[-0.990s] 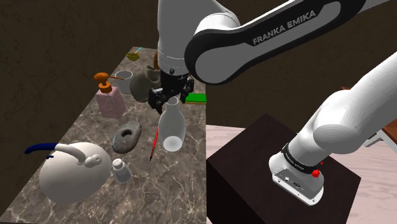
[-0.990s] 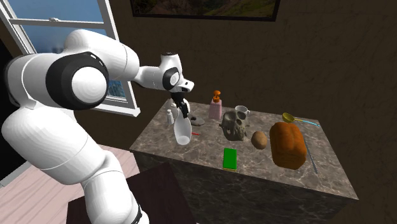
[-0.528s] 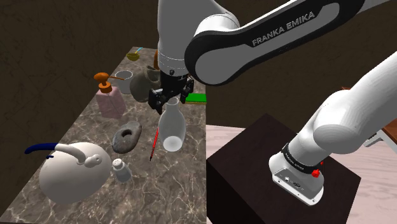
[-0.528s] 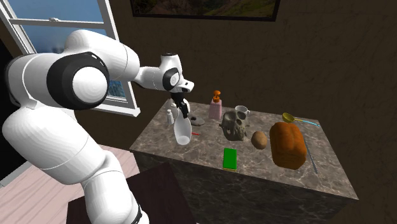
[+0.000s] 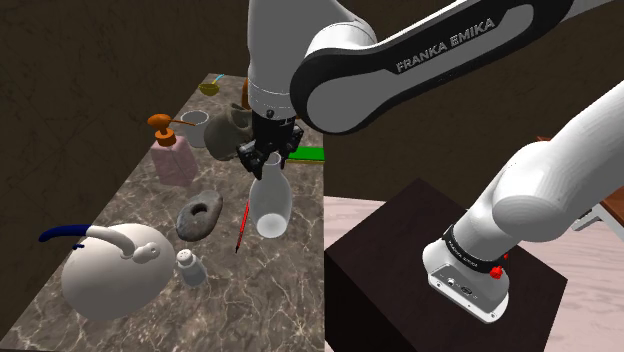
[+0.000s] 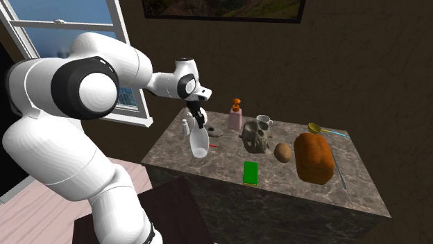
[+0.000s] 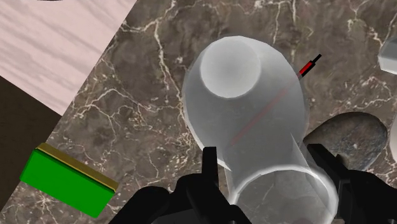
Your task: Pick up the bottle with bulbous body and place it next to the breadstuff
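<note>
A translucent bottle [image 5: 270, 205] with a bulbous body stands upright on the marble counter [image 5: 270, 300], close to its edge beside the stand. My black gripper [image 5: 267, 160] comes down from above and is shut on the bottle's narrow neck. In the wrist view the two fingers [image 7: 210, 167] clasp the neck on either side, with the gripper [image 7: 264, 153] above the bottle [image 7: 248, 95]. The second exterior view has the gripper [image 6: 200, 123] over the bottle [image 6: 198, 144]; the brown bread loaf [image 6: 313, 158] lies far off at that view's right.
A green block [image 5: 310, 153] lies at the counter edge behind the bottle. A red pen [image 5: 242, 228] and a grey ring-shaped stone [image 5: 200, 215] lie beside it. A white kettle [image 5: 108, 268], small shaker [image 5: 190, 268], pink soap dispenser [image 5: 172, 155], grey skull [image 6: 255, 138] and brown lump [image 6: 282, 152] also stand there.
The fingers have closed in on the bottle's neck; earlier they stood apart around it. The arm and bottle have stayed in place.
</note>
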You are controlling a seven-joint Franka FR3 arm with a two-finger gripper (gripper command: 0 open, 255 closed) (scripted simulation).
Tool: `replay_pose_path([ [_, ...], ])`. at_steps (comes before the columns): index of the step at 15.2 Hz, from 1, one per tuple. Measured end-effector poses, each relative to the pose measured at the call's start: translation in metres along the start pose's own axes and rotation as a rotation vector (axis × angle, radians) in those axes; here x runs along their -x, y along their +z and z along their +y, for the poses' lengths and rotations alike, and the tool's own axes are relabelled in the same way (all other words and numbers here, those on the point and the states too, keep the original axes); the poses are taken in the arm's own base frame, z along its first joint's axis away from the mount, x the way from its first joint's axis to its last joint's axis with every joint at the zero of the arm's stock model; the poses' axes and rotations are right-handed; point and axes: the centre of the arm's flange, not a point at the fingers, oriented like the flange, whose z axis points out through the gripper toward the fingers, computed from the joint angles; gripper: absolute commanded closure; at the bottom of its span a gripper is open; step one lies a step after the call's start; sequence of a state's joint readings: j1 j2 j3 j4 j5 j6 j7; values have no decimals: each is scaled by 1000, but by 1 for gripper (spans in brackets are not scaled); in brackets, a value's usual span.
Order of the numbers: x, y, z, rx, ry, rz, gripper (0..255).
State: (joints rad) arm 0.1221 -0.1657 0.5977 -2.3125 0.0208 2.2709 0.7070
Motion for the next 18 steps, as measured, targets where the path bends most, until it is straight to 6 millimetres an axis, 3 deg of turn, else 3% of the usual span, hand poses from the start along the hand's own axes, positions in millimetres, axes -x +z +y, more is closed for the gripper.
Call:
replay_pose_path([
  [4,-1,-6,-1,0,0,0,255],
  [18,-9,-77,-2,0,0,0,255],
])
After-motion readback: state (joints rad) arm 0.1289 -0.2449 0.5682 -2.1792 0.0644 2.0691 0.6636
